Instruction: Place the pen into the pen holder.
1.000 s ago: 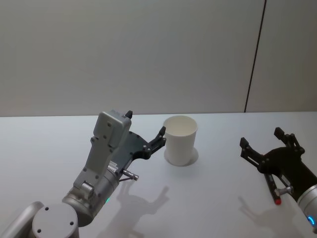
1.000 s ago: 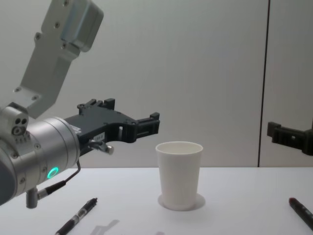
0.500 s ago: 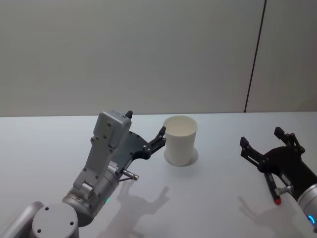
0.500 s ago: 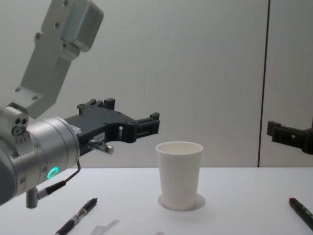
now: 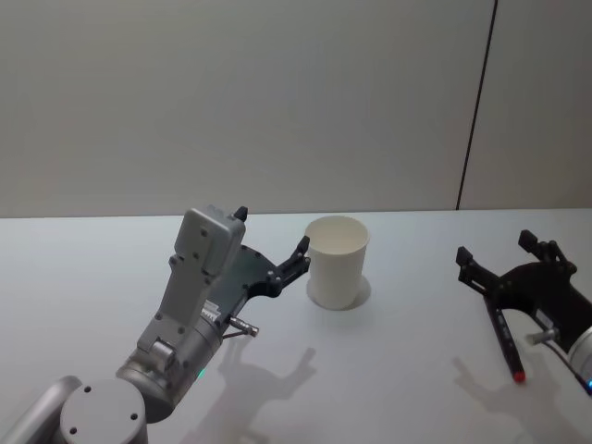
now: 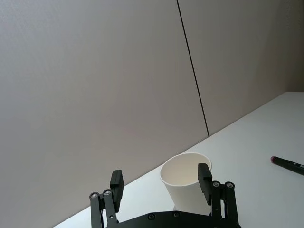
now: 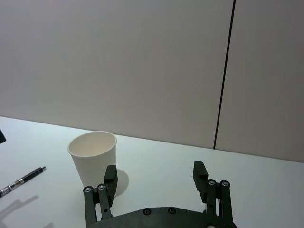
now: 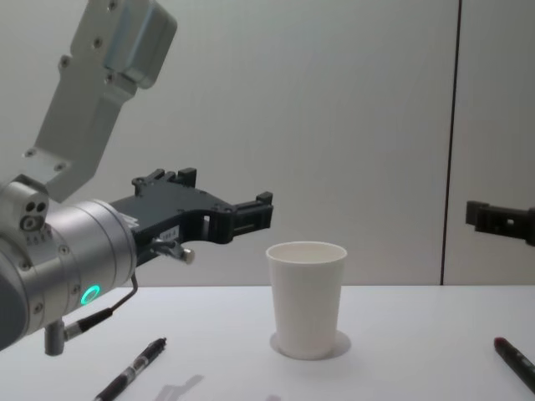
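Note:
The pen holder (image 5: pixel 338 262), a white paper cup, stands upright at the table's middle back; it also shows in the chest view (image 8: pixel 307 296). A black pen (image 8: pixel 134 368) lies on the table to its left, below my left arm. A second pen with a red tip (image 5: pixel 504 338) lies to the right. My left gripper (image 5: pixel 273 233) hovers open just left of the cup, higher than its rim, holding nothing. My right gripper (image 5: pixel 497 248) hangs open above the red-tipped pen, empty. In the wrist views the cup (image 6: pixel 185 183) (image 7: pixel 92 156) stands beyond the open fingers.
The white table (image 5: pixel 388 370) runs back to a grey wall with a dark vertical seam (image 5: pixel 476 102). The red-tipped pen (image 8: pixel 514 359) lies near the chest view's right edge.
My right gripper has shifted slightly right, uncovering more of the red-tipped pen. The left arm, cup and pens have not moved.

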Controlling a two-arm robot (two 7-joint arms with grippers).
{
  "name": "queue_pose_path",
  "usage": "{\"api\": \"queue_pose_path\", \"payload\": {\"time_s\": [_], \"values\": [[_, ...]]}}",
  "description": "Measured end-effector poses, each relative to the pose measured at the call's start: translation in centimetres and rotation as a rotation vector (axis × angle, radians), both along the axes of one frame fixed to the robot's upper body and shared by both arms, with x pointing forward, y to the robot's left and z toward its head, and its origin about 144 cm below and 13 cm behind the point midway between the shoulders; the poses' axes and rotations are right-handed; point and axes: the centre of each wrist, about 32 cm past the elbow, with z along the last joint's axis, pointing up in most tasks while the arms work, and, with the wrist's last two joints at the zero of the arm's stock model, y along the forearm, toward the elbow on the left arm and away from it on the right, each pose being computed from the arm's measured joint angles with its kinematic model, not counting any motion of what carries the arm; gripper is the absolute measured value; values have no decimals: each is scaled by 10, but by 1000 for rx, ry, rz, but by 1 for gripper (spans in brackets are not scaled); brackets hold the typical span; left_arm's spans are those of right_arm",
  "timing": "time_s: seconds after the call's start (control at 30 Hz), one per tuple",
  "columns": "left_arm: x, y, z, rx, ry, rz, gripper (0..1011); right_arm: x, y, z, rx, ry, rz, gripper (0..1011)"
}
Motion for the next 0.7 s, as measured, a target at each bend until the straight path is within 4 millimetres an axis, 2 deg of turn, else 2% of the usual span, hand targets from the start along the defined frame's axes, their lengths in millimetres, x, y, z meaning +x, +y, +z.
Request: {"api": "queue_pose_path", "payload": {"time_s": [0.7], "values": [[0,0,0,0,0,0,1003,17,-10,31,-5,203,-15,1002]]}}
